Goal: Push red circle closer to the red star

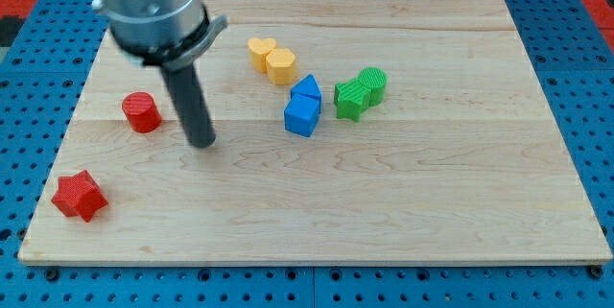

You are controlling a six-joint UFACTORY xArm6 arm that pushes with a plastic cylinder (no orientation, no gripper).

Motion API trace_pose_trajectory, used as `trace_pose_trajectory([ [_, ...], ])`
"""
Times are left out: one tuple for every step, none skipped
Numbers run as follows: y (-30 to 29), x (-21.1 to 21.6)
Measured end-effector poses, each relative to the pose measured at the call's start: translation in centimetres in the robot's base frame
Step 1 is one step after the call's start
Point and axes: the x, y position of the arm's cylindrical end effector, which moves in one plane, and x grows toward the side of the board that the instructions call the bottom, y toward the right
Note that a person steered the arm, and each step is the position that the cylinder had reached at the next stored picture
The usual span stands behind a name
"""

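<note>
The red circle [142, 112] stands on the wooden board at the view's left. The red star [78, 196] lies near the board's bottom left corner, below and left of the circle. My tip [202, 141] rests on the board to the right of the red circle, a short gap apart from it and slightly lower in the view. The dark rod rises from the tip to the grey arm body at the view's top left.
A yellow heart [260, 51] and a yellow hexagon [281, 65] sit together at top centre. Two blue blocks [303, 106] touch at the centre. A green star [351, 100] and a green cylinder [372, 84] sit right of them. The board's left edge [59, 145] is near the red blocks.
</note>
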Motion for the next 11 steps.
trace_pose_trajectory([
  [-2.3,-3.8],
  [-5.4,-4.3],
  [-7.4,-0.6],
  [-7.6,0.1],
  [-8.5,-3.2],
  [-14.5,-2.5],
  [-13.0,1.3],
  [-12.2,-0.8],
  [-9.9,-3.5],
  [-9.2,-0.8],
  [-10.9,2.2],
])
